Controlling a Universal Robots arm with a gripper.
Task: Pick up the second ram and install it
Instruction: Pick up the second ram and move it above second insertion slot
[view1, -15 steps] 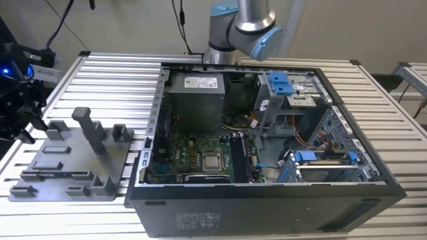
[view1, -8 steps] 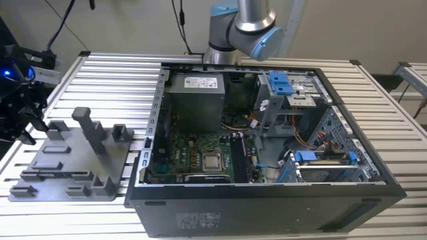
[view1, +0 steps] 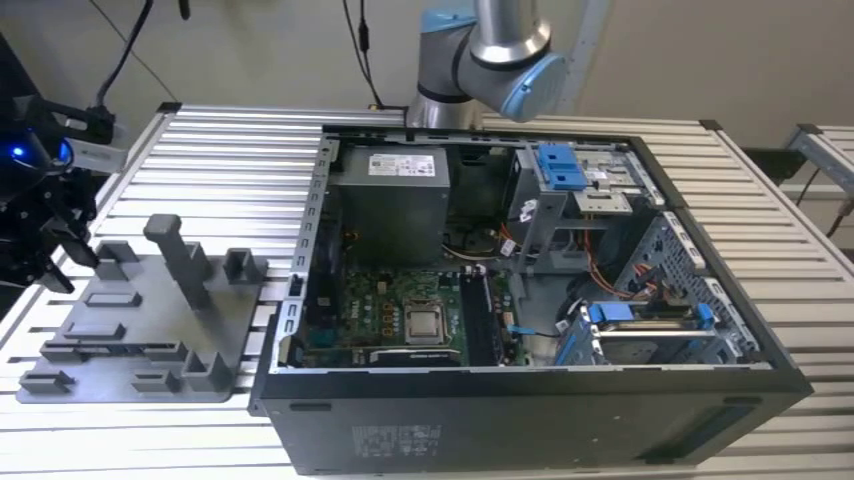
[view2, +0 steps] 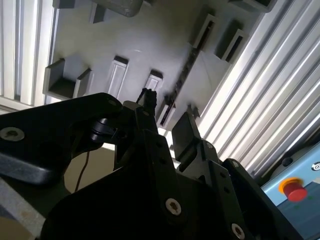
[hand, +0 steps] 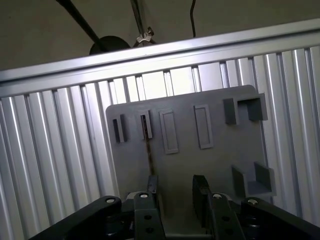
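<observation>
Exterior view, from its left to its right: I see the gripper (view1: 43, 235) hanging over the slatted aluminium tabletop (view1: 227, 170), near the grey fixture plate (view1: 140, 335). Next comes the open computer case (view1: 534, 410) with its motherboard (view1: 387, 315) exposed and the power supply (view1: 390, 195) beyond it. The blue drive brackets (view1: 563, 165) sit toward the exterior view's right. The arm (view1: 487, 50) rises behind the case.

In the first wrist view the fingers (hand: 151, 185) stand apart above the plate, with bare plate showing between them. The second ram (hand: 148, 155) stands edge-on in the plate as a narrow dark strip. It runs from a slotted block (hand: 145, 125) toward one finger; I cannot tell whether they touch.
</observation>
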